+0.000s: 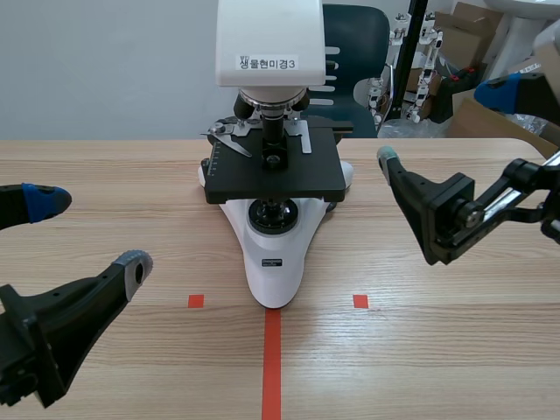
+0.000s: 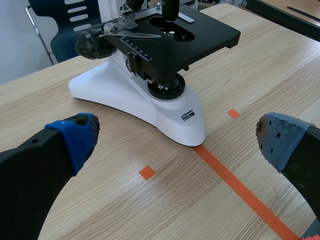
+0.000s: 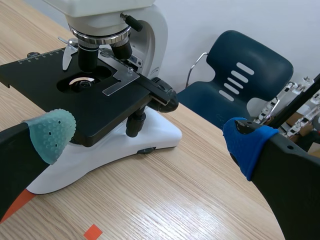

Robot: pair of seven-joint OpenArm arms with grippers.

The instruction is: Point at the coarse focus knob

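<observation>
While the right gripper [image 3: 148, 139] is hanging fingers apart, I am finding the coarse focus knob [image 3: 167, 99] ahead of it. The left gripper [image 1: 87, 232], also spread, is sitting farther off.

Lab workspace, microscope [image 1: 275, 255] on taped wooden table [image 1: 105, 179], cardboard boxes [image 1: 471, 33], blue chair [image 1: 357, 39] behind

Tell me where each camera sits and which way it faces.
Scene: between the arms, facing across the table at the microscope; left fingers and right fingers show, open.
Left wrist: on the left arm, looking forward-down at the microscope's left side; own fingers frame it.
Right wrist: on the right arm, looking at its right side and a chair; own fingers frame it.
Shared: all three show the stage.
</observation>
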